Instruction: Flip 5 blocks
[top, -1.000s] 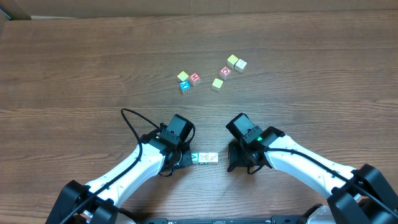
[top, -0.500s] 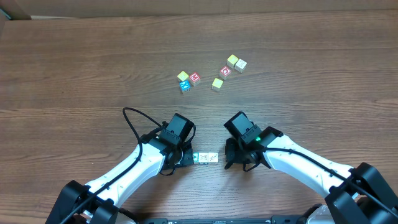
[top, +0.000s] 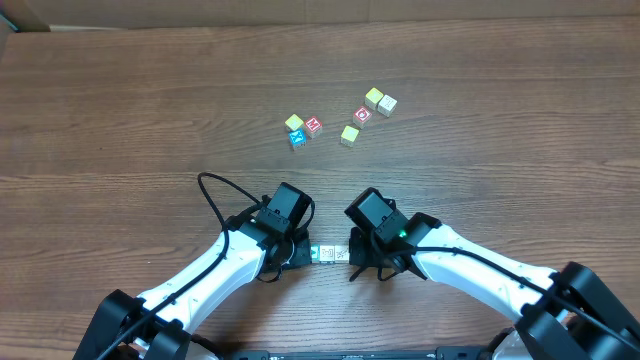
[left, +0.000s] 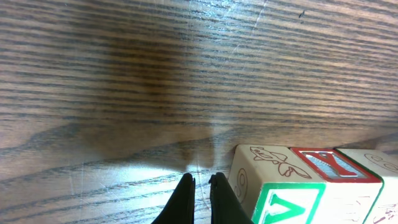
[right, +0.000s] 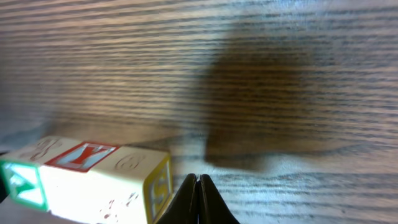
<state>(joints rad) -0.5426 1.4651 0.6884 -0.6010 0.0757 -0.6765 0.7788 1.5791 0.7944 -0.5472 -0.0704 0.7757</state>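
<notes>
A short row of blocks (top: 330, 254) lies between my two grippers near the front of the table. In the left wrist view its near end is a pale cube with a green "V" face (left: 286, 202), followed by a red-topped cube (left: 326, 165). My left gripper (left: 200, 182) is shut and empty, just left of that cube. The right wrist view shows the row (right: 93, 177) ending in a yellow-framed face (right: 160, 183), and my right gripper (right: 198, 182) sits shut and empty right beside it. Overhead, the left gripper (top: 298, 250) and right gripper (top: 362, 262) flank the row.
Several loose blocks lie farther back: a yellow-green one (top: 294, 122), a blue one (top: 296, 139) and a red one (top: 313, 125) together, then a yellow-green one (top: 349, 134), a red one (top: 363, 114) and a pair (top: 380, 100). A black cable (top: 210, 195) loops by the left arm.
My right arm has slid left, bringing its gripper up to the right end of the block row. The left arm and all blocks have stayed put.
</notes>
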